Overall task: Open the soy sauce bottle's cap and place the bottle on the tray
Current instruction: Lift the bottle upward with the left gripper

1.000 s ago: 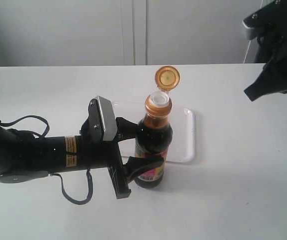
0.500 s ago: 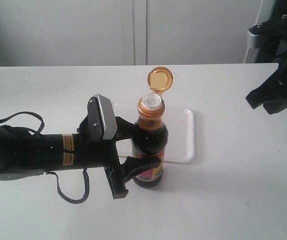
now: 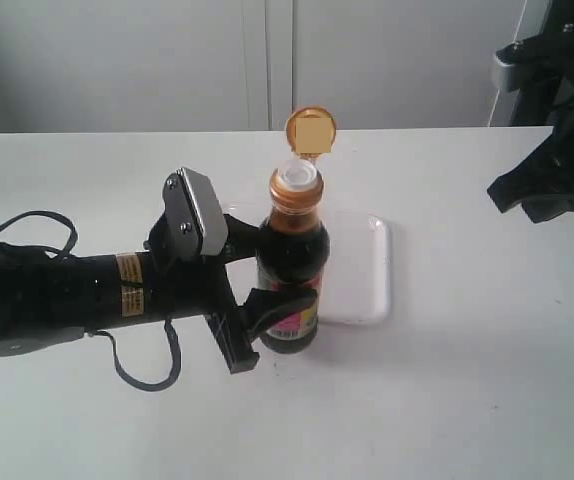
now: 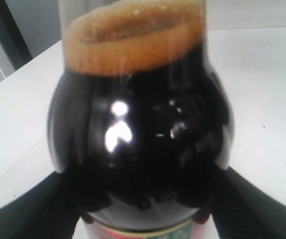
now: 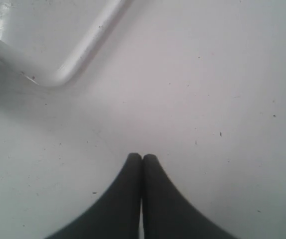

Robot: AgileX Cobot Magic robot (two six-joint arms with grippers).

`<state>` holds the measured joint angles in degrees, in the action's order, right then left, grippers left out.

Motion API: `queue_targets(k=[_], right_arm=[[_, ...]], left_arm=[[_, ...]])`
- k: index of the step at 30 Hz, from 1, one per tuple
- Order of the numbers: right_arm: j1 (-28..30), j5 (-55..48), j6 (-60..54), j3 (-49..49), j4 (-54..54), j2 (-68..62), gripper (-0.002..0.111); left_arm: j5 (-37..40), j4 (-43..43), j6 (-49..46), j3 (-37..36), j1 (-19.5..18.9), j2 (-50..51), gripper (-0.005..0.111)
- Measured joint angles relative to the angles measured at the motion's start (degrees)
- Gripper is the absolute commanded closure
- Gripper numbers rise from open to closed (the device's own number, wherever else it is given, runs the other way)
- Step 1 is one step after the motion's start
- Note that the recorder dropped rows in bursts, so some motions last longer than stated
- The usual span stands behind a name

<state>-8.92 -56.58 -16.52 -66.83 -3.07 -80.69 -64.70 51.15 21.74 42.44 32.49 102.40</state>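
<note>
The soy sauce bottle (image 3: 292, 270) stands upright, dark liquid inside and a coloured label low on its body. Its orange cap (image 3: 311, 131) is flipped up on its hinge, and the white spout (image 3: 296, 180) shows beneath. My left gripper (image 3: 267, 285) is shut on the bottle's lower body, one finger on each side. In the left wrist view the bottle (image 4: 138, 129) fills the frame between the black fingers (image 4: 28, 209). The white tray (image 3: 362, 270) lies just behind and right of the bottle. My right gripper (image 5: 142, 157) is shut and empty, held high at the right edge (image 3: 552, 190).
A corner of the tray rim (image 5: 53, 74) shows in the right wrist view above bare white table. A grey wall with a vertical seam (image 3: 267, 60) runs behind the table. The left arm (image 3: 57, 295) and its cable lie across the table's left side.
My left gripper has carried the bottle up and a little to the left, so the bottle and its open cap sit higher in view. The right arm has barely shifted.
</note>
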Motion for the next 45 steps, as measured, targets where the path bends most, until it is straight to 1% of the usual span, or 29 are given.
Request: queue_targets(k=[4, 12, 19, 21, 29, 36, 45], right_arm=[[0.0, 0.0, 0.0, 0.0, -0.8, 0.0, 0.108], [0.0, 0.0, 0.0, 0.0, -1.3, 0.0, 0.108], [0.0, 0.1, 0.0, 0.0, -2.2, 0.0, 0.108], [0.0, 0.1, 0.0, 0.0, -2.4, 0.0, 0.108], [0.0, 0.4, 0.0, 0.0, -3.2, 0.0, 0.108], [0.0, 0.4, 0.0, 0.0, -3.3, 0.0, 0.108], [0.0, 0.4, 0.0, 0.0, -3.4, 0.0, 0.108]], left_arm=[[0.4, -3.3, 0.0, 0.8, 0.0, 0.0, 0.107], [0.7, -8.1, 0.0, 5.5, 0.0, 0.0, 0.107], [0.7, -18.7, -0.8, 6.2, 0.0, 0.0, 0.107], [1.0, -20.5, -1.8, 6.5, -0.1, 0.0, 0.107], [5.5, -21.3, -3.5, 11.4, -0.4, 0.4, 0.107], [5.6, -21.8, -2.8, 15.0, -0.4, 4.3, 0.107], [6.1, -24.7, -2.7, 19.0, -0.4, 9.9, 0.107]])
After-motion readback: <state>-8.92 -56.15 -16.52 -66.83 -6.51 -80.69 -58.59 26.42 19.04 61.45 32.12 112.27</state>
